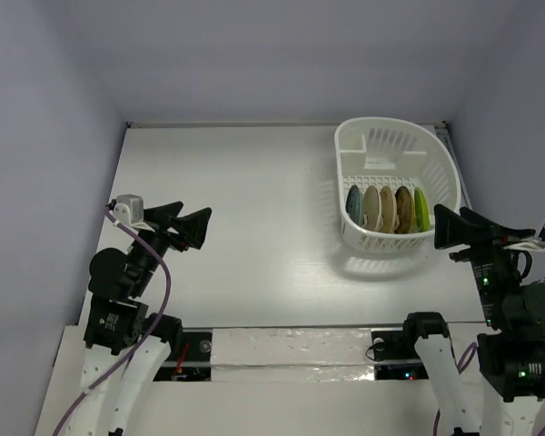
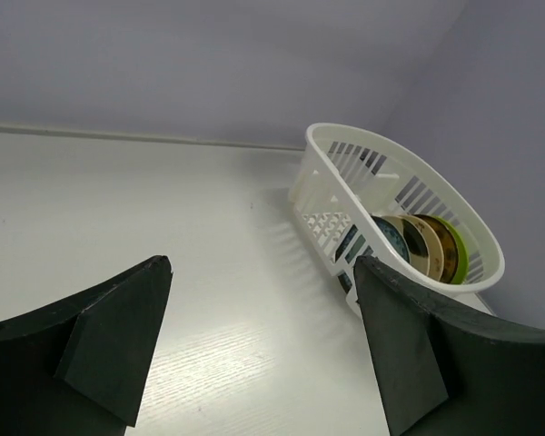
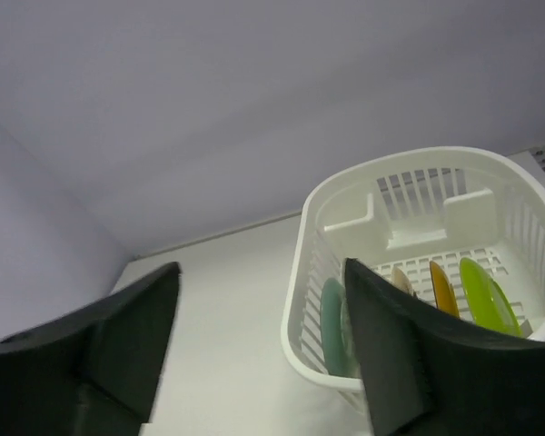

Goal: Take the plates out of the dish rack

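The white dish rack (image 1: 338, 177) stands at the far right of the table, rounded end away from me. Several plates stand on edge in its near half: teal (image 1: 354, 204), cream (image 1: 372, 207), amber (image 1: 404, 209) and lime green (image 1: 421, 209). My right gripper (image 1: 438, 227) hovers open just in front of the rack's near right corner, holding nothing. In the right wrist view the rack (image 3: 300, 272) and the teal plate (image 3: 331, 327) lie beyond the right gripper (image 3: 262, 268). My left gripper (image 1: 196, 216) is open and empty at the left, far from the rack (image 2: 318, 195).
The white table (image 1: 245, 200) is enclosed by pale grey walls at the back and both sides. The rack's far half holds a moulded white divider (image 3: 409, 218) and no dishes. Both arm bases sit at the near edge.
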